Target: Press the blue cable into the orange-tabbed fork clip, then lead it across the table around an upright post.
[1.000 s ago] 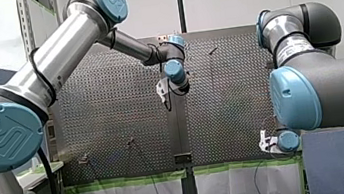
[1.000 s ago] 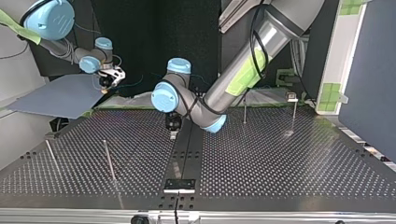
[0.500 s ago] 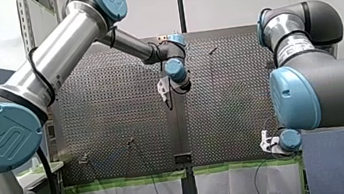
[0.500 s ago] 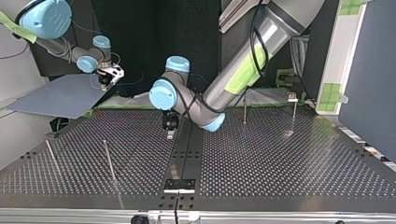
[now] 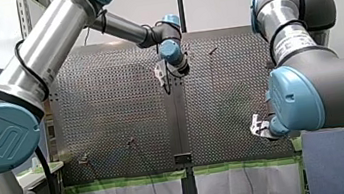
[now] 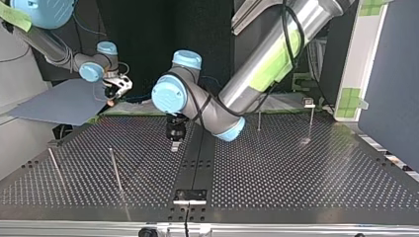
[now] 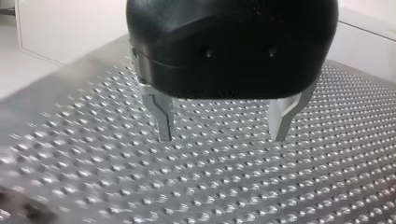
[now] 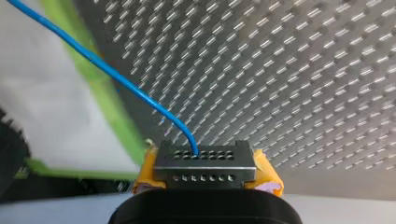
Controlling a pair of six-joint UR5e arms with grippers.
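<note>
In the right wrist view the blue cable runs out from between the yellow pads of my right gripper, which is shut on its end over the table's green-taped edge. That gripper hangs at the top view's far left, off the table's corner. My left gripper stands open above the bare perforated plate, its metal fingers holding nothing. It hovers near the table's middle seam. A small fork clip stands on a stalk at the top view's far right; its tab colour is too small to tell.
Thin upright posts stand on the perforated table: two at the top view's left, one near the clip. A black bracket sits on the middle seam at the near edge. A grey panel lies beyond the table's left corner.
My left arm has lifted, and its gripper has drifted to the top view's left and nearer that camera. My right gripper, with the cable, has moved up and inward toward the table's edge.
</note>
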